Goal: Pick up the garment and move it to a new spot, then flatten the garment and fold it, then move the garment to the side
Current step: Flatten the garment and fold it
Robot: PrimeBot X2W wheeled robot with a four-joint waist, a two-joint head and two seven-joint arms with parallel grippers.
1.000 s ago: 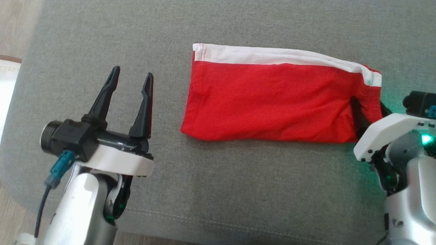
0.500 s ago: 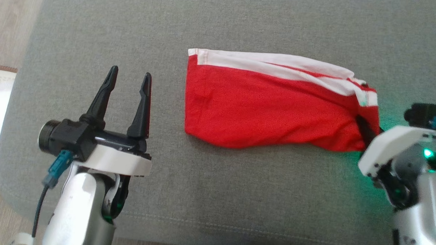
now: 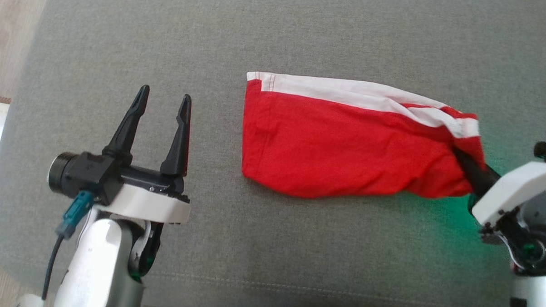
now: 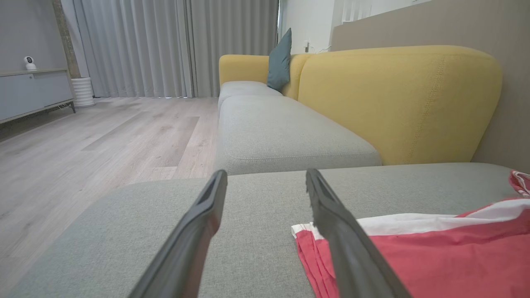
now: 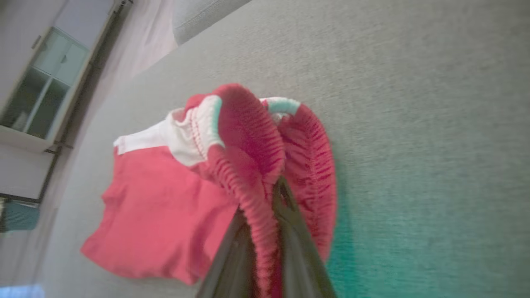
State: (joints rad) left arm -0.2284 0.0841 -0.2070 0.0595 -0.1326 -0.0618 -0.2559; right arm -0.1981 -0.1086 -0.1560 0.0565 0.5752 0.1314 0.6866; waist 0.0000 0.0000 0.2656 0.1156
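Observation:
The garment (image 3: 346, 147) is a folded red piece with a white band along its far edge, lying on the grey sofa seat (image 3: 297, 245). My right gripper (image 3: 465, 162) is shut on the garment's right end, and that gathered waistband end (image 5: 256, 165) is lifted off the cushion between the dark fingers (image 5: 290, 231). The garment's left part still rests on the seat (image 4: 414, 248). My left gripper (image 3: 163, 97) stands open above the cushion, to the left of the garment, with nothing between its fingers (image 4: 198, 231).
The seat's front edge (image 3: 268, 285) runs along the bottom, with wooden floor (image 3: 14, 21) to the left. A yellow backrest (image 4: 397, 99) and a teal cushion (image 4: 279, 60) stand beyond, seen from the left wrist.
My right gripper closed on the garment's right end and pulled it right and toward me, so the garment now lies slanted. The left arm has not moved.

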